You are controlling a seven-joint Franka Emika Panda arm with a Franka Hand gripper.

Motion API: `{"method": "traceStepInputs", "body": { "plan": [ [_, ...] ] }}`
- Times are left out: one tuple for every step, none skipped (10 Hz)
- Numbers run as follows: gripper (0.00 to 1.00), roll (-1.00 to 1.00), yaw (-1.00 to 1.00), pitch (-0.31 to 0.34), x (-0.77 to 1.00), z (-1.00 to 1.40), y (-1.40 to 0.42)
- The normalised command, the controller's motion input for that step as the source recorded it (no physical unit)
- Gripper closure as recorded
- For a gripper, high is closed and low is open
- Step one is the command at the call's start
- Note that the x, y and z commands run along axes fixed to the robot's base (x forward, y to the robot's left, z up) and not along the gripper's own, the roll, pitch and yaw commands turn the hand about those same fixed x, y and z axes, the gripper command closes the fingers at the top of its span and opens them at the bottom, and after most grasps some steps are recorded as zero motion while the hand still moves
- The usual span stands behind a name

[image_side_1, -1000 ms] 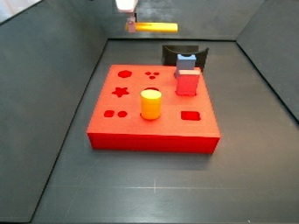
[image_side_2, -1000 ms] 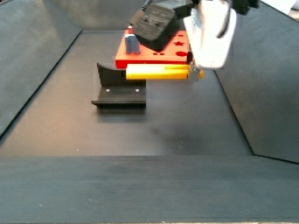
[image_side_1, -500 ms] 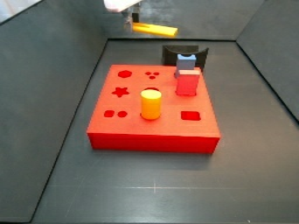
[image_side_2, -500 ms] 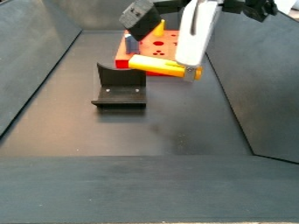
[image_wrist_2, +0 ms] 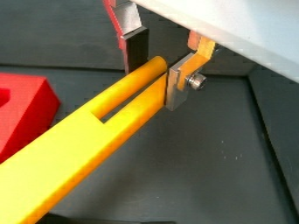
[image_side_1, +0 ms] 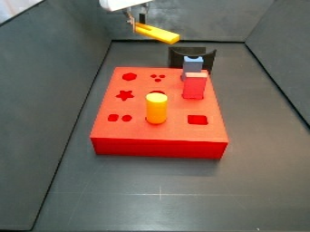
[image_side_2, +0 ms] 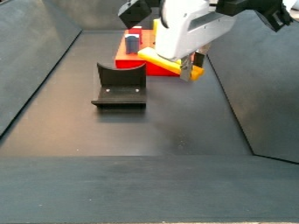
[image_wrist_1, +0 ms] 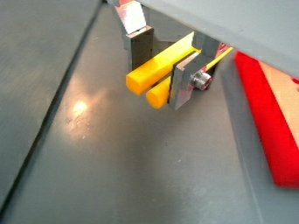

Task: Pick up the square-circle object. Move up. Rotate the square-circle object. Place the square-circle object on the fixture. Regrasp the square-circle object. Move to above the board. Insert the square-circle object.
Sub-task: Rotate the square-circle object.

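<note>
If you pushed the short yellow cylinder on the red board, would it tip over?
Probably not easily: the cylinder stands upright on the board and looks stubby. Laid down, its round side would likely roll. The gripper, far away, holds the peg.

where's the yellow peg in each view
Wrist view: peg clamped in the gripper, mid-frame.
Wrist view: peg runs diagonally from the gripper.
Side view: peg top, tilted, behind the board.
Side view: peg upper middle, before the board.
Shared landmark: board.

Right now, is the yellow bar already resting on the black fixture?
No, the pincer holds the yellow bar in the air, apart from the fixture.
</note>
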Motion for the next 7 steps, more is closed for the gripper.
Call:
{"method": "traceStepInputs", "body": {
  "plan": [
    [1.00, 0.00, -1.00, -0.009, 0.02, -0.01, 0.01],
    [1.00, 0.00, -1.00, -0.009, 0.02, -0.01, 0.01],
    [1.00, 0.00, -1.00, -0.010, 0.02, -0.01, 0.01],
    [1.00, 0.00, -1.00, -0.011, 0.02, -0.01, 0.01],
    [1.00, 0.00, -1.00, -0.013, 0.02, -0.01, 0.01],
    [1.00, 0.00, -1.00, -0.015, 0.02, -0.01, 0.01],
    [1.00, 0.00, -1.00, -0.017, 0.02, -0.01, 0.01]
  ]
}}
